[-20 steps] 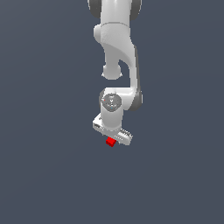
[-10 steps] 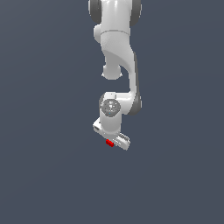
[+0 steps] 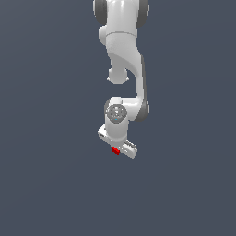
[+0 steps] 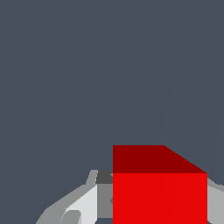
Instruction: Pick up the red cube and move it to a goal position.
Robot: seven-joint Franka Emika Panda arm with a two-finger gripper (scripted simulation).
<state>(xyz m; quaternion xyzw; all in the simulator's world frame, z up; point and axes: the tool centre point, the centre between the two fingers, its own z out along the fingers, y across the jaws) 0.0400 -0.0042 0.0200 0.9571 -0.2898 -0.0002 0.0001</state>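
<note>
While the arm [image 3: 123, 50] reached down from the top of the exterior view, its white tool [image 3: 117, 146] hung low over the plain grey tabletop [image 3: 50, 184], and only a thin sliver of the red cube [image 3: 115, 150] showed beneath the tool's body. From that camera the cube sat tucked under the tool, between its two ends, mostly hidden by the white housing above it.

The wrist view gave the closer account. There the red cube [image 4: 159, 192] filled much of the lower part of the picture, one bright face toward the camera and a darker face above it. A pale grey finger [image 4: 83, 203] stood hard against one side of the cube, and a second grey edge showed at the opposite side, so the tool appeared clenched on the red cube, with the cube seated between the fingers. Whether the cube rested on the tabletop or was already clear of it could not be told from either view, since no shadow or gap was visible.

As a judgement, the step in hand was the grasp itself, either just completed or being confirmed. No goal marker showed in either picture, so its place was unknown. The next move would call for a steady lift with the grip kept firm, then a carry toward the goal without letting so small a cube twist or slip between the fingers.
</note>
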